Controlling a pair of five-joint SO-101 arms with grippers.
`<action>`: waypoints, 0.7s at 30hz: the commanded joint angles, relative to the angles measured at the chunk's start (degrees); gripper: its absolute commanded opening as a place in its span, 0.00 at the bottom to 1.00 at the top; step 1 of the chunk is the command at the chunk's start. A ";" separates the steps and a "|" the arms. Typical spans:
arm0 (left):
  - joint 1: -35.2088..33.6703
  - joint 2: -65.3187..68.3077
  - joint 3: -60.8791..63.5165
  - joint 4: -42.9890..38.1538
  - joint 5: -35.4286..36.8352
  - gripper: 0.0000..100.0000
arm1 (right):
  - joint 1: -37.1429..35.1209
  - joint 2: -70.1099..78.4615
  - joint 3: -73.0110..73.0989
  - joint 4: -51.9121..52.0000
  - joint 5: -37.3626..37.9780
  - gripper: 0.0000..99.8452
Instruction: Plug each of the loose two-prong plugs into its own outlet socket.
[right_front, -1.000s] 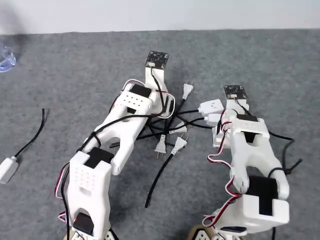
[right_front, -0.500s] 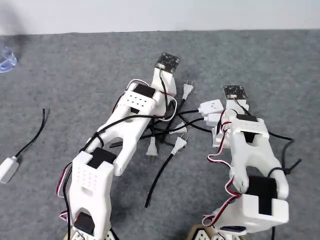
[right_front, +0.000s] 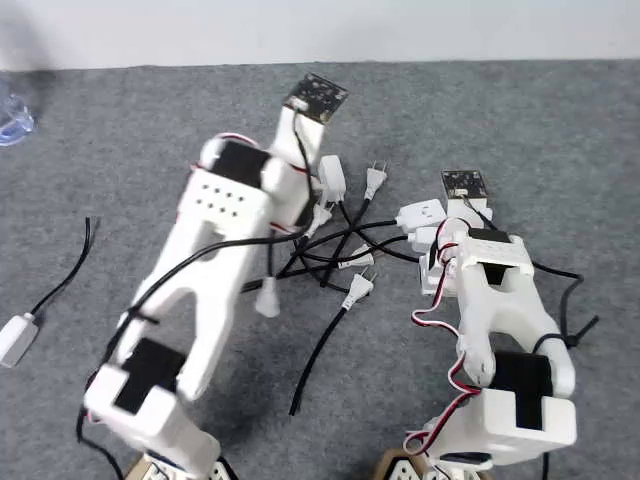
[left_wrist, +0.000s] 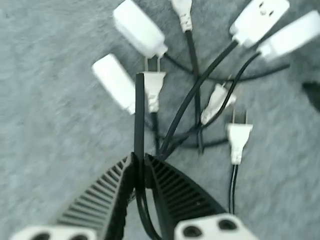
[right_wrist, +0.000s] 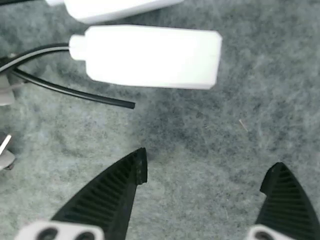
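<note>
I'm pinching a black cord (left_wrist: 139, 115) in the left gripper (left_wrist: 141, 167). A two-prong plug (left_wrist: 151, 89) is lying just beside that cord, its prongs pointing at a white socket (left_wrist: 138, 28). I'm resting the right gripper (right_wrist: 205, 175), spread wide, on grey carpet (right_wrist: 200, 125) near a second socket (right_wrist: 150, 56).

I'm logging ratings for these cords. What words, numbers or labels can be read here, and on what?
No text can be read.
The white outlet socket: blank on the side shown.
The two-prong plug: no legible marks.
The circuit board on an arm's wrist: any print is too small to read.
</note>
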 joint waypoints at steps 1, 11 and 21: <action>-2.11 -7.38 -2.15 2.46 -2.64 0.01 | -0.48 -0.22 -0.35 -0.04 0.70 0.36; 8.00 -11.34 -3.82 0.09 -3.52 0.01 | -0.31 -0.22 -0.35 -0.04 0.70 0.36; 11.69 -11.34 -8.04 -7.21 -0.18 0.01 | 2.15 -0.75 -0.26 0.48 0.44 0.36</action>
